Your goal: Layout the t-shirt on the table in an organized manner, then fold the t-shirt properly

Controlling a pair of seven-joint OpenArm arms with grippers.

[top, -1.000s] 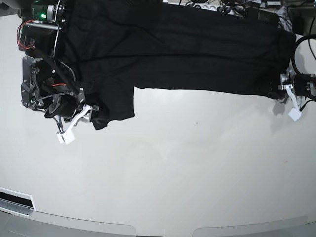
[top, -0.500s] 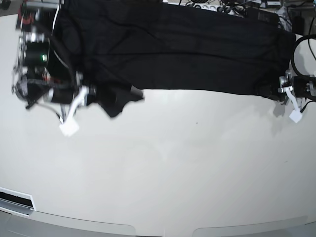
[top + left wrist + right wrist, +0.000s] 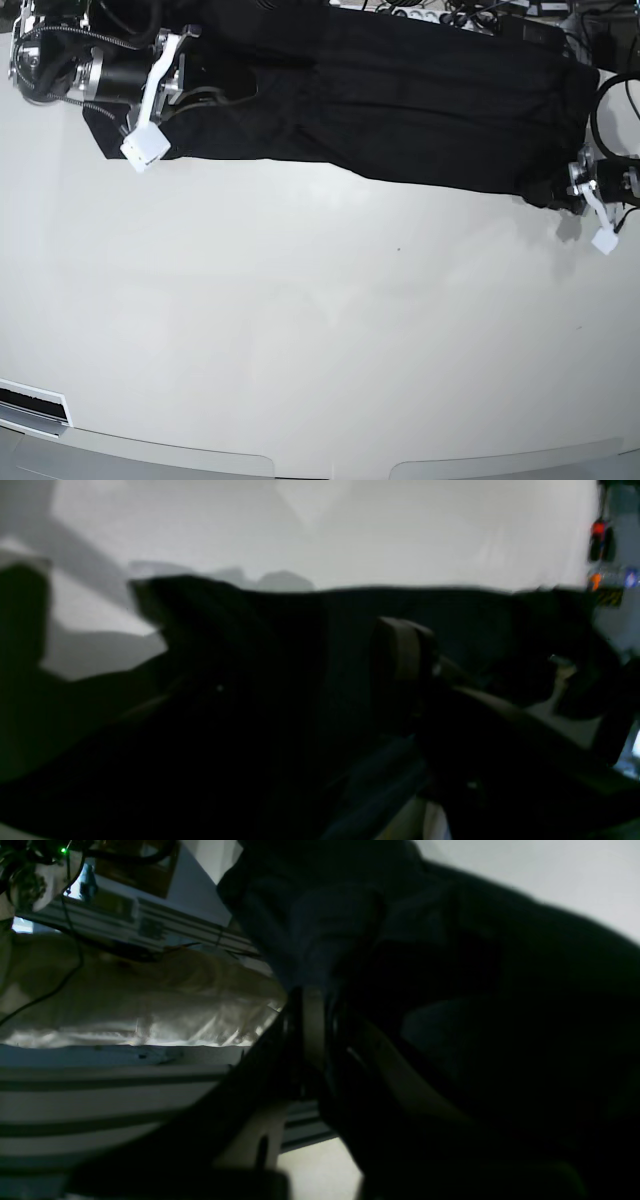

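The near half of the surface (image 3: 330,330) lies bare in the base view, from 6 o'clock up past the middle. Beyond it the shirt (image 3: 420,110) stretches as a long dark band across the far side, from about 10 o'clock to 2 o'clock, its lower hem running roughly straight and slanting a little lower toward the right of the view.

At 3 o'clock the left gripper (image 3: 585,195) sits at the shirt's end. In the left wrist view cloth drapes over and around one finger (image 3: 400,655); the fingers stand wide, and whether they truly hold the cloth I cannot tell, since that view is dark and blurred.

Farthest, at 10 to 11 o'clock, the right gripper (image 3: 165,75) is at the shirt's other end, its fingers pressed together. In the right wrist view black cloth (image 3: 450,990) bunches against the closed fingers (image 3: 312,1030), so they appear to pinch the shirt's edge there.

My judgement: this is the laying-out step, with the shirt drawn lengthwise between the two arms, and no fold begun. The next move calls for keeping the cloth taut, pulling it toward the near side so its whole body lies flat on the surface, then releasing without dragging a corner back. The risk is a wrinkled or doubled end near the right gripper.
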